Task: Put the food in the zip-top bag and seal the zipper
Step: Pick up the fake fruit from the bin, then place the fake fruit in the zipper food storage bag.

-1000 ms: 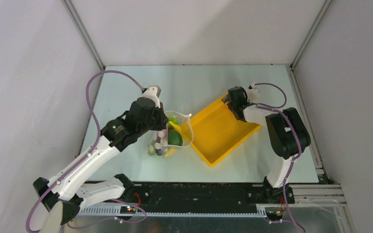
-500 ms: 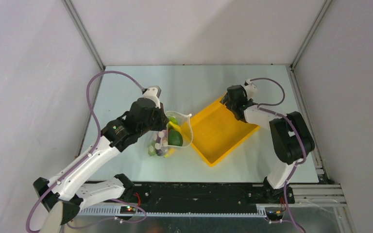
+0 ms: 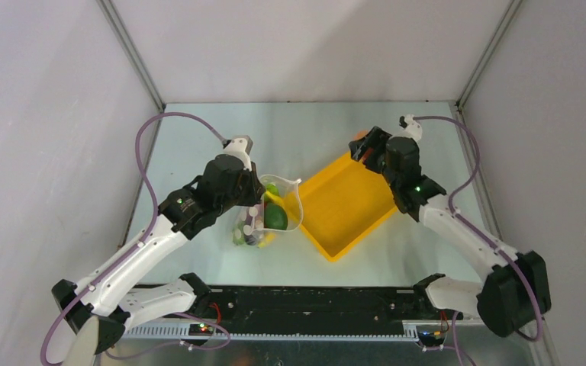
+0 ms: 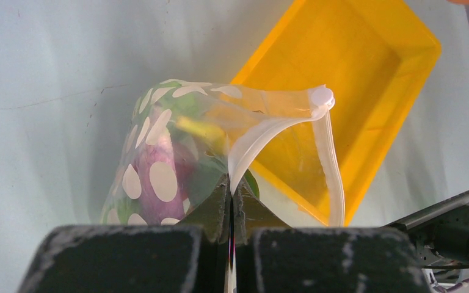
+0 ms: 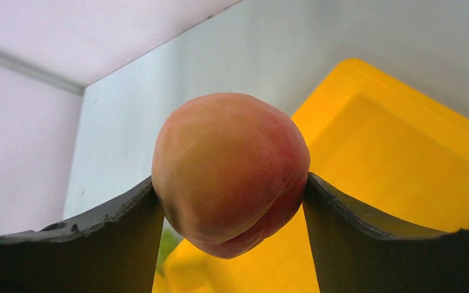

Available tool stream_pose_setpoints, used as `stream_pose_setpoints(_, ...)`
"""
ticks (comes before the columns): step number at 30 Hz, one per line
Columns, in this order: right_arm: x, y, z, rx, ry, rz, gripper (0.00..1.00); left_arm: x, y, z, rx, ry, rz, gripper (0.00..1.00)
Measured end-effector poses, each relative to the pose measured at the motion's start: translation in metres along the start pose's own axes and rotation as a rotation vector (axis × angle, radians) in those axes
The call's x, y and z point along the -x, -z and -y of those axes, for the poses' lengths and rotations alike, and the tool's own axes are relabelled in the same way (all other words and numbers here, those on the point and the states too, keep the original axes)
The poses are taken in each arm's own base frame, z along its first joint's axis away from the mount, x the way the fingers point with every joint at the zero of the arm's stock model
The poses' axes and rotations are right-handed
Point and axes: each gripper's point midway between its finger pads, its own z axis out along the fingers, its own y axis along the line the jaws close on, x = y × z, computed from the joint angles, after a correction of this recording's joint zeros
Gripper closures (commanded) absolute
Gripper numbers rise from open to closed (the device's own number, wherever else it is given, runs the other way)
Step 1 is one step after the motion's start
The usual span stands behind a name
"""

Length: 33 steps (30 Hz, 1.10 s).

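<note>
Loading in hand: right gripper (image 5: 231, 181) clamps peach (image 5: 229, 159) over tray's (image 3: 351, 229) far corner; left gripper (image 4: 231, 198), closed tight, pinches bag (image 4: 152, 140) rim. Next, likely: carry peach into bag.

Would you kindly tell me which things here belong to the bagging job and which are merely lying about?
Job: zip-top bag, held at its zipper by the left pincer; food already inside; peach gripped in the right pincer.
Lying about: yellow tray; table.
</note>
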Motion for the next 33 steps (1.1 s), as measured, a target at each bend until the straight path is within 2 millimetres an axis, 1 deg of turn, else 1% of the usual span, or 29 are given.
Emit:
stream_pose_setpoints(5,-0.006,0.037,-0.020,0.185,0.029,-0.031,0.62,0.000,0.000,0.000,0.000,0.000,0.000,1.00)
stream_pose_setpoints(9,-0.007,0.063,-0.044,0.349,0.062,-0.050,0.61,0.000,0.000,0.000,0.000,0.000,0.000,1.00)
stream_pose_setpoints(12,-0.007,0.086,-0.073,0.509,0.098,-0.060,0.60,0.000,0.000,0.000,0.000,0.000,0.000,1.00)
stream_pose_setpoints(14,-0.011,0.103,-0.095,0.629,0.126,-0.072,0.58,0.000,0.000,0.000,0.000,0.000,0.000,1.00)
stream_pose_setpoints(15,-0.014,0.111,-0.105,0.688,0.140,-0.083,0.58,0.000,0.000,0.000,0.000,0.000,0.001,1.00)
stream_pose_setpoints(20,-0.036,0.138,-0.141,0.877,0.185,-0.130,0.55,0.000,0.000,0.000,0.001,0.002,0.001,1.00)
stream_pose_setpoints(22,-0.050,0.143,-0.151,0.920,0.199,-0.161,0.55,0.000,0.000,0.000,0.001,0.003,0.001,1.00)
stream_pose_setpoints(24,-0.066,0.142,-0.158,0.938,0.214,-0.203,0.54,0.000,0.000,0.000,0.001,0.003,0.001,1.00)
stream_pose_setpoints(27,-0.097,0.137,-0.172,0.941,0.244,-0.273,0.54,0.000,0.000,0.000,0.001,0.003,0.001,1.00)
stream_pose_setpoints(30,-0.122,0.131,-0.180,0.926,0.277,-0.317,0.53,0.000,0.000,0.000,0.000,0.003,0.001,1.00)
stream_pose_setpoints(32,-0.137,0.130,-0.184,0.912,0.303,-0.341,0.49,0.000,0.000,0.000,0.001,0.003,0.000,1.00)
stream_pose_setpoints(33,-0.141,0.129,-0.186,0.903,0.312,-0.343,0.46,0.000,0.000,0.000,0.000,0.003,0.001,1.00)
